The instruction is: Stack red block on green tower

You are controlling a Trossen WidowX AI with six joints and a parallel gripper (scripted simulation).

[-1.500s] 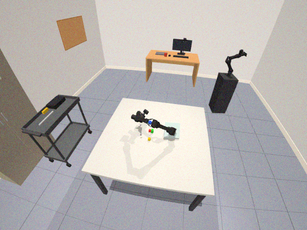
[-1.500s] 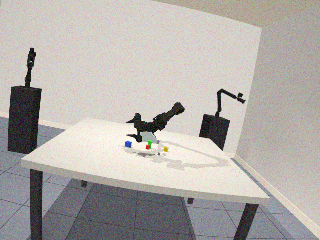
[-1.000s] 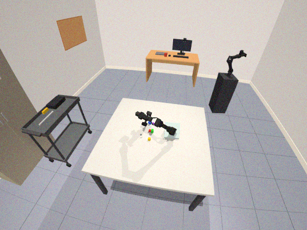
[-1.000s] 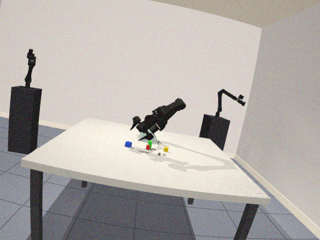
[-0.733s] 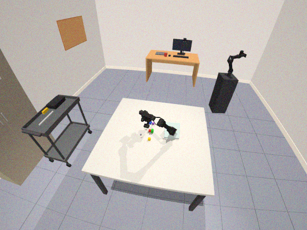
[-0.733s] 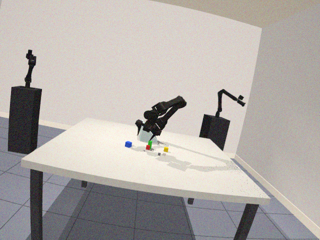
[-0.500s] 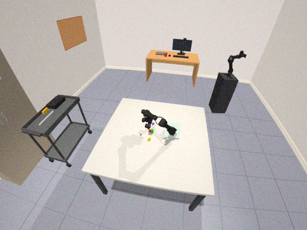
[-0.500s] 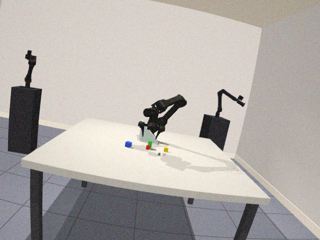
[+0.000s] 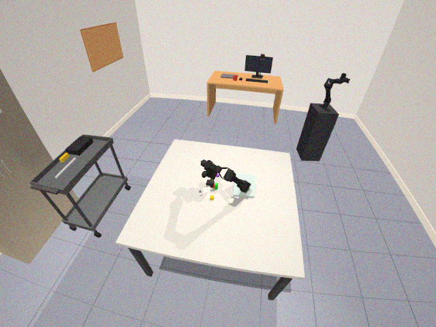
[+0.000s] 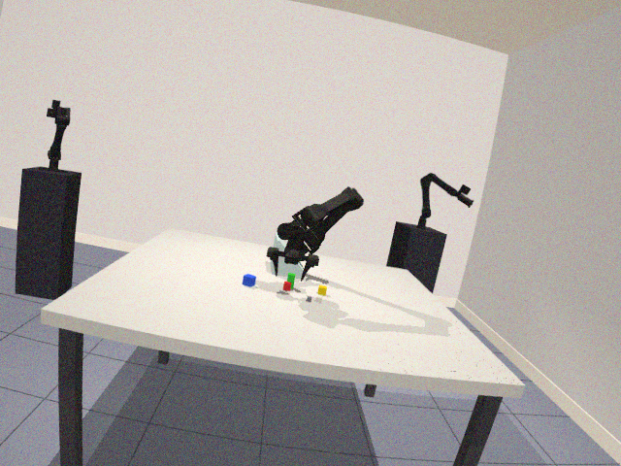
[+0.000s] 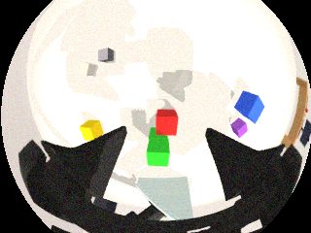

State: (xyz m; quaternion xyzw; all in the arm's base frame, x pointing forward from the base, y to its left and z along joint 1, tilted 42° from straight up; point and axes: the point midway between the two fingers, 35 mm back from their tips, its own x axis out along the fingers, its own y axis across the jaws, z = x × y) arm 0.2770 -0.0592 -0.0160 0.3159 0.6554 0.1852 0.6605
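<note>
— Red block (image 11: 166, 122) sits on the table (image 10: 200, 320), touching the green tower (image 11: 157, 148); nothing is stacked yet.
— And the hand (image 11: 165, 149)?
— Spread wide and empty, poised above both; grasping, lifting and placing all remain.
— Its look?
— Small, plain cube, upright, shorter than the tower

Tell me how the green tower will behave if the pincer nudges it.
The green tower looks taller than wide, so a sideways nudge would probably tip it. It looks rigid, so it should shift or topple rather than bend. The red block sits close beside it, so the open pincer has little room.
</note>
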